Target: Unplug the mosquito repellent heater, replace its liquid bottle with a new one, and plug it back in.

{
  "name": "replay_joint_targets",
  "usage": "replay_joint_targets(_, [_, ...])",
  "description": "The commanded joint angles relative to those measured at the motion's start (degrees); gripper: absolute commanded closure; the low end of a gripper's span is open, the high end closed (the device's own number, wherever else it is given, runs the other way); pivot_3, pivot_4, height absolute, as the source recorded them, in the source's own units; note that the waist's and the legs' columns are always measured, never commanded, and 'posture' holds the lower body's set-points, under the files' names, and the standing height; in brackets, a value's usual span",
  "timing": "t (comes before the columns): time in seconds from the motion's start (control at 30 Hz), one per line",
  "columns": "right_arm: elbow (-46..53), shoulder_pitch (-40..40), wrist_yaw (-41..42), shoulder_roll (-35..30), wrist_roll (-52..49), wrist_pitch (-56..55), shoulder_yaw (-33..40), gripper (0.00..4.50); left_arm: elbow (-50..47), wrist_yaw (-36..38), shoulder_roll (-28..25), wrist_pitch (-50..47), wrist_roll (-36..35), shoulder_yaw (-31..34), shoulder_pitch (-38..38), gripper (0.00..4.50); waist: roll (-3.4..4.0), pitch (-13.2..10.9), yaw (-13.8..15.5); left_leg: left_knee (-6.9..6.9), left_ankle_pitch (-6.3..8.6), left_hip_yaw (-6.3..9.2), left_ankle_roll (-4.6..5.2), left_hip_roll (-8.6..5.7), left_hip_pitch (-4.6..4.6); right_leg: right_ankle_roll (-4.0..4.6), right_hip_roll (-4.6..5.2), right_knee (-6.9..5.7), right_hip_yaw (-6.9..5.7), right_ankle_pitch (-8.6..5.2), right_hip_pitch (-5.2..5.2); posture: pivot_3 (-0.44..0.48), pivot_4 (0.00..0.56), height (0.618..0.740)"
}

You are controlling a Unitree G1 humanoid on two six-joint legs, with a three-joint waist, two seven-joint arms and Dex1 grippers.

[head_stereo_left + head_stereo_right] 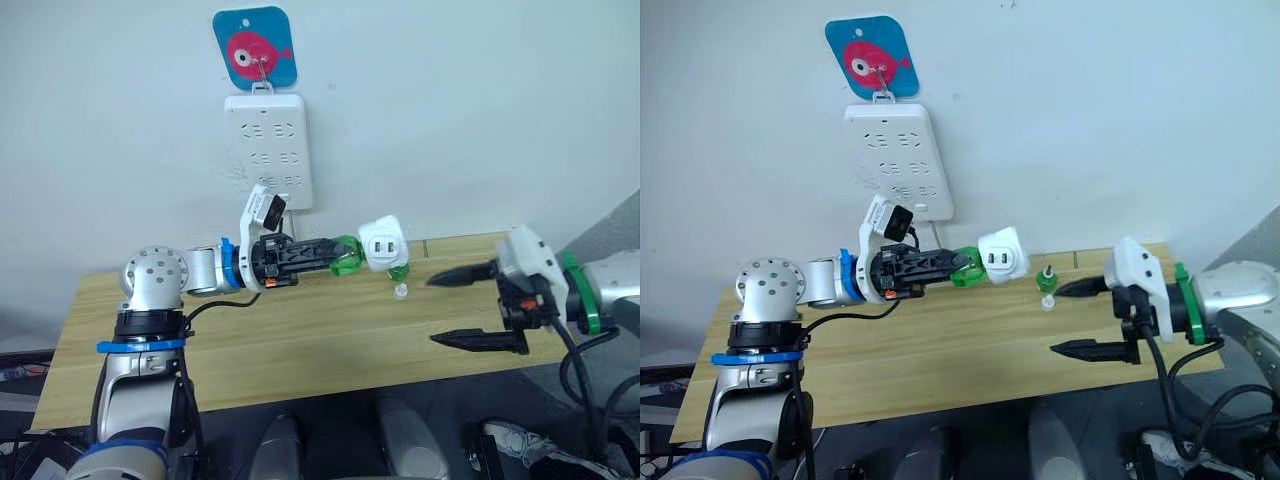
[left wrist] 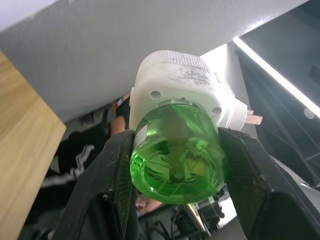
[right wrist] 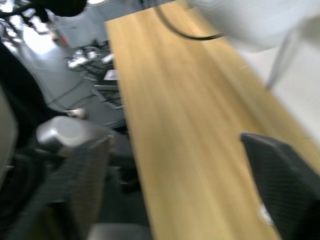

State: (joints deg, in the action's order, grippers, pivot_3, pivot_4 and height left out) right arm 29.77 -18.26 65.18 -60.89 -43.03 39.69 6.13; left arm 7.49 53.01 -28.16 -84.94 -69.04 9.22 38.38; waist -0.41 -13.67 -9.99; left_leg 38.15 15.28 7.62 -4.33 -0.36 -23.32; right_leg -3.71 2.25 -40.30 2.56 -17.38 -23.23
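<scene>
I hold the white mosquito repellent heater in the air above the wooden table, unplugged, with its prongs facing away from me. A green liquid bottle is screwed into it, and my left gripper is shut on that bottle. Another small green bottle stands on the table just beneath the heater, with a small white cap beside it. To the right of them my right gripper hangs open over the table's right end, nothing between its fingers.
A long white power strip hangs on the wall behind the table, under a blue hook plate with a pink fish. The table's right end lies under my right gripper.
</scene>
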Motion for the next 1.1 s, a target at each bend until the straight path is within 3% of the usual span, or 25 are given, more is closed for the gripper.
replay_joint_targets(0.03, [-0.94,-3.41,1.18,-0.44,0.80,-2.35,1.50,0.00,-0.91,3.32,-1.21,-0.60,-0.28,-1.14,-0.11,2.24,0.01,0.01,-0.04,0.00,0.00,0.00,0.00,0.00,0.00,0.00,0.00,0.00,0.01,0.00,0.00,-0.268,0.161,0.734])
replay_joint_targets(0.47, [0.43,-16.21,2.15,6.76,4.53,-6.47,-7.36,0.00,-0.87,7.19,-2.04,0.99,2.23,-3.52,0.89,2.24,0.03,0.18,-1.33,-0.03,0.00,0.02,0.00,0.01,0.00,0.00,0.01,0.00,-0.01,0.00,-0.01,-0.256,0.156,0.734])
replay_joint_targets(1.0, [-2.54,-19.73,5.29,13.28,18.20,-21.77,-15.91,0.00,-1.87,7.00,-1.41,0.44,1.45,-3.28,1.28,2.24,0.03,0.43,-1.27,-0.02,0.00,0.06,-0.01,0.00,0.01,0.00,0.03,-0.02,-0.02,0.00,-0.01,-0.247,0.161,0.734])
replay_joint_targets(1.1, [-3.11,-19.56,5.71,13.65,19.18,-23.29,-16.05,0.55,-2.42,7.12,-1.47,0.26,1.19,-3.38,1.12,2.24,0.03,0.43,-1.27,-0.02,0.00,0.05,-0.01,-0.01,0.01,0.00,0.04,-0.02,-0.01,0.00,-0.01,-0.245,0.162,0.734])
